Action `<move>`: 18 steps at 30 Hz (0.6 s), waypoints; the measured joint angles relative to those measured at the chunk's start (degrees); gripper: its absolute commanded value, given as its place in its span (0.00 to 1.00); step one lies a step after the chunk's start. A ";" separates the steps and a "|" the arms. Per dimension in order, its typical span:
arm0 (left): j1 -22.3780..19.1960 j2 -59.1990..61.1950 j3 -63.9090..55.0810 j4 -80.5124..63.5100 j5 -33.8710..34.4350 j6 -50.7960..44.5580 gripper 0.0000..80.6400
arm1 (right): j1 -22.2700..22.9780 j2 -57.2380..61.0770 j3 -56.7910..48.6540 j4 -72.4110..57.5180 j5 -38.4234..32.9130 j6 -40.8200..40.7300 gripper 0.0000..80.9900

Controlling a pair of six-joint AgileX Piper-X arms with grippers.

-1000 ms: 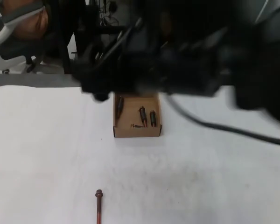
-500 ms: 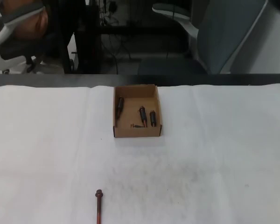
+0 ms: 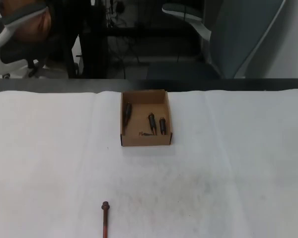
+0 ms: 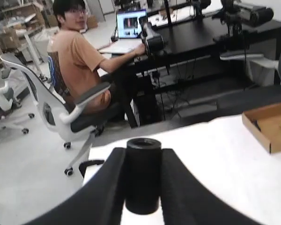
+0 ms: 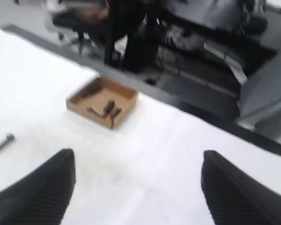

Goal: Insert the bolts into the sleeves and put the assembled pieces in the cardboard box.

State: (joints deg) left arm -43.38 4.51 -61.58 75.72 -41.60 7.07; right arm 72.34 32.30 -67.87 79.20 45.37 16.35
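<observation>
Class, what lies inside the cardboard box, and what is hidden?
Inside the cardboard box lie three dark pieces and a small reddish piece near its front wall. That wall may cover the floor just behind it.

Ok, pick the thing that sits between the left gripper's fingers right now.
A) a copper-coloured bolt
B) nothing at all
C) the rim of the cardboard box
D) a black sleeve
D: the left wrist view shows a black sleeve clamped between the fingers of the left gripper, while the bolt lies loose on the bench and the cardboard box sits apart from it.
</observation>
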 measured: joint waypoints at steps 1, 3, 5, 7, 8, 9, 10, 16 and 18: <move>0.00 0.00 1.37 0.44 0.36 -0.77 0.02 | 0.00 0.02 0.95 3.39 0.13 2.71 0.86; 0.00 0.00 5.77 0.30 2.80 -2.58 0.02 | 0.00 0.02 4.35 7.04 0.15 6.54 0.86; 0.00 0.11 9.73 -0.64 4.97 -3.59 0.02 | 0.06 0.17 8.60 8.15 -0.10 8.46 0.86; 0.00 0.11 14.45 -2.69 6.44 -4.24 0.02 | 0.06 0.17 14.29 8.60 -0.21 9.90 0.86; 0.00 0.11 16.73 -3.89 7.09 -4.52 0.02 | 0.06 0.35 17.23 8.49 -0.20 11.35 0.86; 0.00 0.11 18.11 -4.42 7.52 -4.66 0.02 | 0.06 0.33 19.48 7.80 -0.20 12.97 0.86; 0.00 0.11 20.68 -6.30 8.70 -4.93 0.02 | 0.06 0.33 22.65 6.25 -0.20 15.44 0.86; 0.00 0.22 28.85 -14.52 16.16 -5.60 0.02 | 0.06 -3.04 35.83 -18.08 -1.08 11.68 0.86; 0.00 0.22 29.74 -15.30 16.60 -5.91 0.02 | -0.66 -5.06 39.02 -25.14 -1.92 8.20 0.86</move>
State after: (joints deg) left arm -43.38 4.73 -31.83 60.42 -25.00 1.16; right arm 71.68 27.24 -28.85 54.06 43.45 24.55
